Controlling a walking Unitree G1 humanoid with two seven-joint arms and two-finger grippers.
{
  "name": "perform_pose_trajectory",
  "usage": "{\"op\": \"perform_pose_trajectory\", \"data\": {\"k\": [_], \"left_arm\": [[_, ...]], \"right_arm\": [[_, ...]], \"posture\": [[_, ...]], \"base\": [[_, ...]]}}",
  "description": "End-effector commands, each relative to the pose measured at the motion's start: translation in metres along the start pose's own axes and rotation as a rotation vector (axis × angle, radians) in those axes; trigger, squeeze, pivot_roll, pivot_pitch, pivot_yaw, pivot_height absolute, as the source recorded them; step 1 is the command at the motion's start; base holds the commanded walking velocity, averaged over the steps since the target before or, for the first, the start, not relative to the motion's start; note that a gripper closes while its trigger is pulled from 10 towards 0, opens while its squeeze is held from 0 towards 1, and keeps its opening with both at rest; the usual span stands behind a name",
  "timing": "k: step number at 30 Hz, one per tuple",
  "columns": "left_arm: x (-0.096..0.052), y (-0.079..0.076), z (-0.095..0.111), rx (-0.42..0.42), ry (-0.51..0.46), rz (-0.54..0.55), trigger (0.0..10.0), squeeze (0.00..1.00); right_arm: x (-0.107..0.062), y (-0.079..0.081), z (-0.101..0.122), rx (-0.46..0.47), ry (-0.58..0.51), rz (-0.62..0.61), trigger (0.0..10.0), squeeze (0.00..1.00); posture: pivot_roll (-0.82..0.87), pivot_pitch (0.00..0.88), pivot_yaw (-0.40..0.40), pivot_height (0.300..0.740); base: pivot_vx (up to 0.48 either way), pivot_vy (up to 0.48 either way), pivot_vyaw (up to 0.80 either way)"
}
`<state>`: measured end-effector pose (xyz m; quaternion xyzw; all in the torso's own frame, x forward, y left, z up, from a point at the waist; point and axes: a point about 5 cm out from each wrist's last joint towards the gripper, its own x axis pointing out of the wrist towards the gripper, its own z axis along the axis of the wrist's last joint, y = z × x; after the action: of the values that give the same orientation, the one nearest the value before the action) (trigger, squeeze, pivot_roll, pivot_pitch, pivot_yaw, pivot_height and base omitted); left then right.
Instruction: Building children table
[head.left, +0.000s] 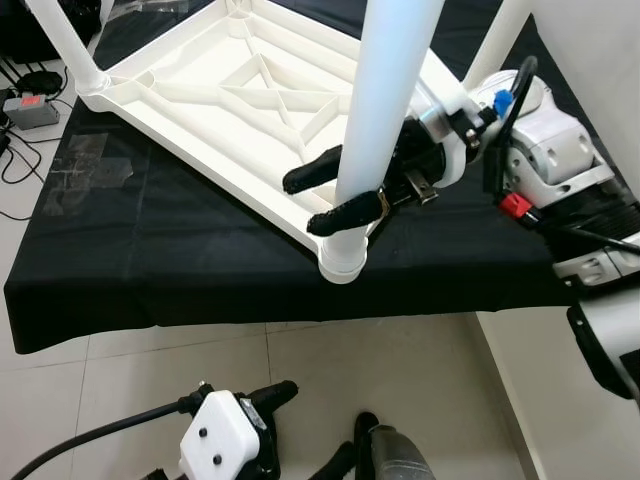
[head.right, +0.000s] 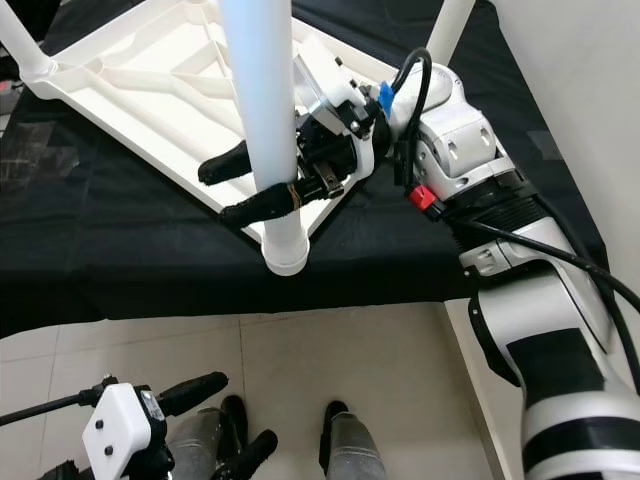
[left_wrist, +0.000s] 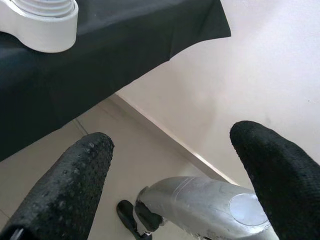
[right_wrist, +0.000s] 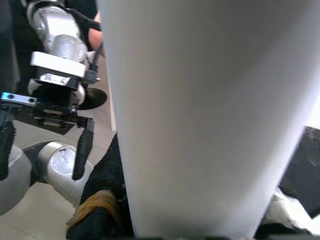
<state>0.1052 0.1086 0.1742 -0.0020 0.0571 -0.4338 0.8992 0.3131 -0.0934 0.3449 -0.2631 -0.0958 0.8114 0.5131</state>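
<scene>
My right gripper (head.left: 335, 195) clamps the table leg (head.left: 385, 110) above its corner socket (head.left: 342, 262); my left gripper (left_wrist: 170, 170) hangs spread wide beyond the table's front edge.

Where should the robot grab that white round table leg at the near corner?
Low on the smooth white plastic table leg, just above its socket in the upturned white tabletop, coming from the side. It is a round, upright tube, so two fingers can straddle it, as the right claw does.
</scene>
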Motion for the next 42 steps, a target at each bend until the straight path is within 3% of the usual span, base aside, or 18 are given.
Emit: {"op": "perform_pose_trajectory", "data": {"k": [1, 9, 24, 34, 42], "left_arm": [[-0.003, -0.004, 0.0, 0.004, 0.003, -0.017, 10.0, 0.0], [-0.003, -0.004, 0.0, 0.004, -0.005, -0.018, 10.0, 0.0], [0.003, 0.0, 0.002, 0.014, -0.035, -0.007, 10.0, 0.0], [0.005, 0.001, 0.002, 0.017, -0.042, -0.01, 10.0, 0.0], [0.006, 0.002, 0.001, 0.02, -0.041, -0.012, 10.0, 0.0]], "right_arm": [[0.012, 0.01, -0.021, 0.075, 0.037, 0.077, 10.0, 0.0], [0.019, 0.009, -0.023, 0.115, -0.008, 0.106, 10.0, 0.0], [0.008, -0.004, -0.032, 0.205, -0.066, -0.005, 10.0, 0.0], [-0.011, 0.011, -0.049, 0.261, -0.093, -0.102, 10.0, 0.0], [-0.014, 0.011, -0.054, 0.268, -0.071, -0.161, 10.0, 0.0]], "posture": [[0.1, 0.375, 0.006, 0.74], [0.1, 0.375, 0.001, 0.74], [0.07, 0.371, -0.025, 0.74], [0.06, 0.369, -0.014, 0.74], [0.05, 0.369, -0.01, 0.74]], "base": [[0.0, 0.0, 0.0], [0.0, 0.0, 0.0], [0.0, 0.0, 0.0], [0.0, 0.0, 0.0], [0.0, 0.0, 0.0]]}}
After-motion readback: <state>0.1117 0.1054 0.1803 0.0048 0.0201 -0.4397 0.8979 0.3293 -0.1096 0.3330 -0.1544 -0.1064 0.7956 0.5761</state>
